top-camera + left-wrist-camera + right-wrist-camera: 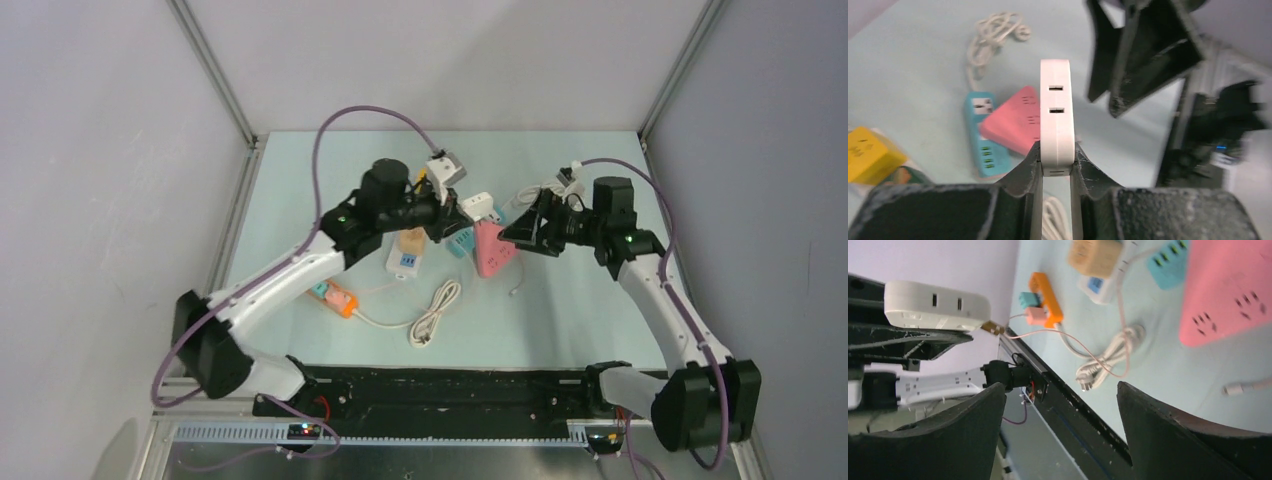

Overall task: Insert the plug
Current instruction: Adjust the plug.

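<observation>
Pinching the white socket block (1056, 115) between closed fingers, the left gripper (1056, 155) holds it steady off the table, facing the right gripper (1059, 387), whose fingers stand wide and empty; the block's own brass prongs show at its end, in free air.

Smooth matt plastic on white adapter (1056, 115); pink power strip (1230, 285) likewise plastic, faint sheen. On left gripper (1056, 150), fingers (1023, 172) black, matt, scuffed at edges. Table (560, 320) matt.
</observation>
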You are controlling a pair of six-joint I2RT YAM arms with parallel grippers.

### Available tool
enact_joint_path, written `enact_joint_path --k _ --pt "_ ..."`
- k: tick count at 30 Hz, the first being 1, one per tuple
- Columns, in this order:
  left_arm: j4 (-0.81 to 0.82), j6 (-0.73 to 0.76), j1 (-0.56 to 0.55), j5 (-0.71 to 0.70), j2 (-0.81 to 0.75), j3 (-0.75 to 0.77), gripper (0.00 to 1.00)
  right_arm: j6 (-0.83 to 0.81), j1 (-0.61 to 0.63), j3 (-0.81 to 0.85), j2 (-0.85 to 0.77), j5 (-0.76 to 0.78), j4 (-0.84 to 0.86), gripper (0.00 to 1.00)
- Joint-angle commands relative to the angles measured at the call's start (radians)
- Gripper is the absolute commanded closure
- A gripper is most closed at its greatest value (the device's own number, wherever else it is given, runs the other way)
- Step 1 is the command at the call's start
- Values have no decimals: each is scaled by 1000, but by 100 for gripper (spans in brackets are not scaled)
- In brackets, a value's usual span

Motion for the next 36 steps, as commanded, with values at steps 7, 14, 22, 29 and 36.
enact_joint_path --k 7,14,22,29,36 --pt "-95 -391 18 391 -281 -70 100 -70 181 -54 -216 -133 532 10" --pt "-94 -442 16 401 -394 -144 100 -9 268 -56 -258 -175 638 12" --pt "-96 -452 11 428 -439 -146 100 22 327 -55 -216 -191 666 27" --pt "-95 -467 10 451 -451 -152 100 52 368 -36 -170 -194 723 44" --pt "-95 -440 10 413 -469 -154 80 149 387 -31 -128 -245 838 100"
